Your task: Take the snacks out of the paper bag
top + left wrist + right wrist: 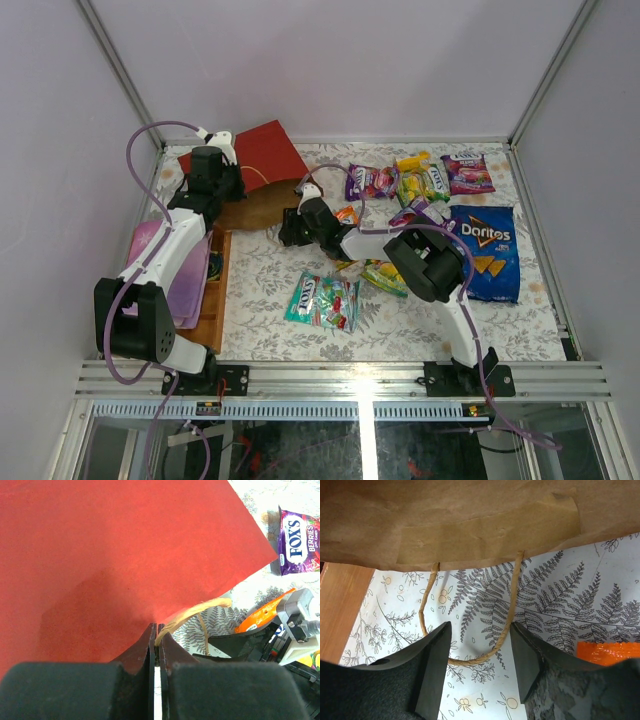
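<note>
The red paper bag [262,148] lies at the back left, its brown kraft mouth [255,212] facing the front. My left gripper [224,176] is shut on its upper edge, where a tan cord handle [196,612] enters the jaws [157,636]. My right gripper [291,226] is open and empty at the mouth, its fingers straddling the lower cord handle [470,658] on the cloth. Snacks lie outside: purple Fox's [370,182], green-yellow packets [420,181], a purple packet [467,173], blue Doritos [486,250], a teal packet [322,300], another green-yellow packet [385,276], an orange packet [347,214].
A wooden tray [217,295] stands along the left side and holds a flat pink-purple item [186,272]. Its wooden edge shows in the right wrist view [342,611]. Frame posts and white walls close in the table.
</note>
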Controlling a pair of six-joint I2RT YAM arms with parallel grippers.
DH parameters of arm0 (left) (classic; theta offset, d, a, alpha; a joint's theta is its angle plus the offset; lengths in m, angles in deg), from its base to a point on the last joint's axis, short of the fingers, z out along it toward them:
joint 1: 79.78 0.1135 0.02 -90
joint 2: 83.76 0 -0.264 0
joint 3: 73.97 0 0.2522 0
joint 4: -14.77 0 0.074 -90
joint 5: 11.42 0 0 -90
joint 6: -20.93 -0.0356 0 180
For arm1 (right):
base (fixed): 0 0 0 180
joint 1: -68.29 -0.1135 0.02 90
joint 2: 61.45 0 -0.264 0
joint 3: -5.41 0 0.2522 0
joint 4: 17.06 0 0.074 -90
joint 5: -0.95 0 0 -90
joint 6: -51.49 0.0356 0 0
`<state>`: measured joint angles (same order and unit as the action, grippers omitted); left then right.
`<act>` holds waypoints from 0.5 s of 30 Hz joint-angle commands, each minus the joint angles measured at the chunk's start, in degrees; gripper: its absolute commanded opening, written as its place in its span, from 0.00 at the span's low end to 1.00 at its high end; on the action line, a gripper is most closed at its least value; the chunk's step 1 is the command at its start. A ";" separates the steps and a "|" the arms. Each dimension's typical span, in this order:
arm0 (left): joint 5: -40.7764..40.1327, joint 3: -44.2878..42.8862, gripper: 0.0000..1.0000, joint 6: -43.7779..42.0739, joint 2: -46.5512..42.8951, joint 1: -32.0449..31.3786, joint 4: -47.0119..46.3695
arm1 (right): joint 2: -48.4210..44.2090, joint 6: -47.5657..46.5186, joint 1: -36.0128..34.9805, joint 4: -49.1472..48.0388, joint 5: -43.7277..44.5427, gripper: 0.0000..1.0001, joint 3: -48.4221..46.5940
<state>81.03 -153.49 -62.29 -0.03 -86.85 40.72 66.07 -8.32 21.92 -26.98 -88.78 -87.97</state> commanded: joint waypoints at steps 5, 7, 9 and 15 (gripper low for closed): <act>1.23 -0.04 0.00 0.07 -0.65 0.28 -2.88 | 2.08 0.93 0.31 -0.42 -1.50 0.47 -2.59; 1.23 -0.02 0.00 0.07 -0.65 0.30 -2.87 | 2.66 1.33 0.31 0.14 -1.92 0.33 -3.51; 1.21 -0.01 0.00 0.07 -0.62 0.38 -2.87 | 3.46 1.64 0.38 1.75 -2.03 0.15 -4.96; 1.15 0.00 0.00 0.00 -0.62 0.29 -2.76 | 1.79 2.75 0.31 3.26 -0.94 0.00 -4.87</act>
<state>81.23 -153.49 -62.29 -0.03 -86.85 40.59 69.24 -6.48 21.97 -25.14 -89.83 -91.92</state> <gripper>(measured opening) 0.006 0.010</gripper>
